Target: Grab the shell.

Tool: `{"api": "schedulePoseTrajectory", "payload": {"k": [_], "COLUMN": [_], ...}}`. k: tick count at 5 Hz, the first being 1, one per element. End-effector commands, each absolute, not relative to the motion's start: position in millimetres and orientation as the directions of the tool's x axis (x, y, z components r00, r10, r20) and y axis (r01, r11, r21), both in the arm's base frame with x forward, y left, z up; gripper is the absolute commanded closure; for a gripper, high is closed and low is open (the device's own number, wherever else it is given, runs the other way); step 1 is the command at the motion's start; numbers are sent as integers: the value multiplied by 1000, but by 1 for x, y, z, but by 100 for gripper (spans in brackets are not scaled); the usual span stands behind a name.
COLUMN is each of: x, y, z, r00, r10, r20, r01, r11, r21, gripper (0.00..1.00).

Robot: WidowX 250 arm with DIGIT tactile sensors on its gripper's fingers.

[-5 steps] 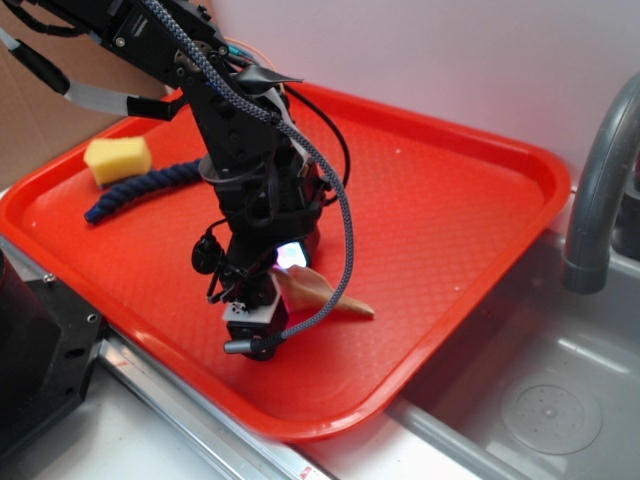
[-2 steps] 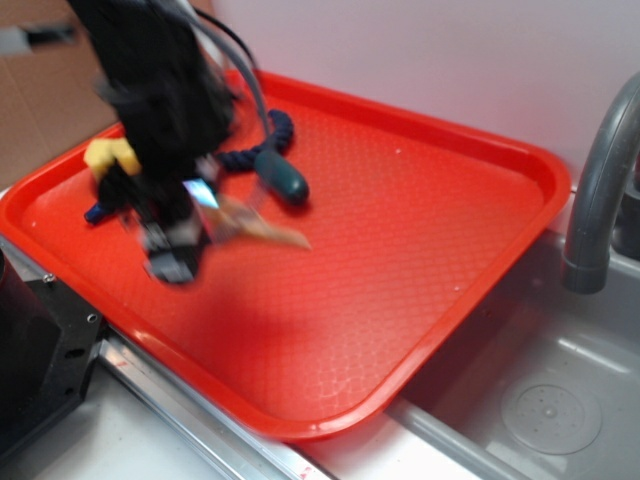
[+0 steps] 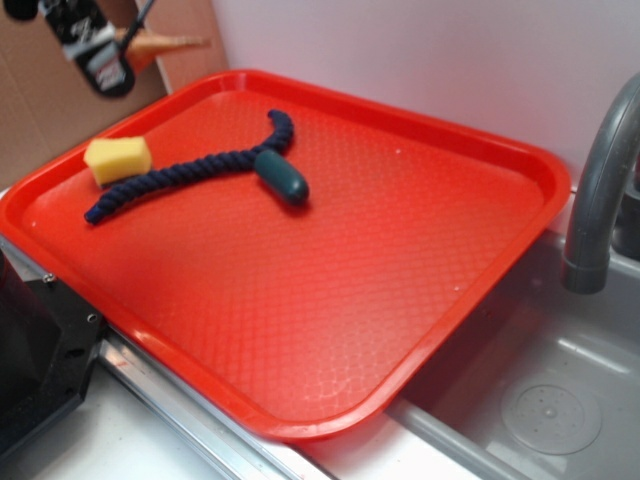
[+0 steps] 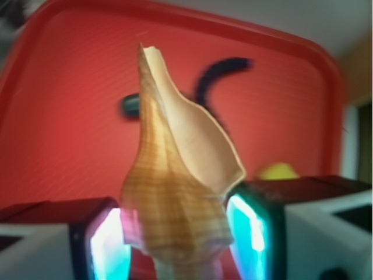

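Arm risen off the tray (image 3: 520, 160), fingers (image 4: 250, 227) clamping shell (image 4: 180, 175), its base seemingly cropped

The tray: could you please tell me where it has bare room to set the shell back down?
The red tray is bare across its middle, right side and near corner, from the dark green object out to the rim. Its far-left end is crowded: yellow sponge and blue rope. The pincer holds the shell above.
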State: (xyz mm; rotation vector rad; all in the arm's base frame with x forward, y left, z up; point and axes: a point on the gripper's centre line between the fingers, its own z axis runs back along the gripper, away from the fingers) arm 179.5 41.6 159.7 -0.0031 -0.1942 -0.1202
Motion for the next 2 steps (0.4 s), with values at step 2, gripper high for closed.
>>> {"api": "schedulePoseTrajectory", "payload": {"k": [2], "x": [146], "y": [-15], "z": [230], "r00": [954], "r10": [97], "r20": [282], "r01": [-118], "r11": [991], "r21": [58], "gripper": [100]}}
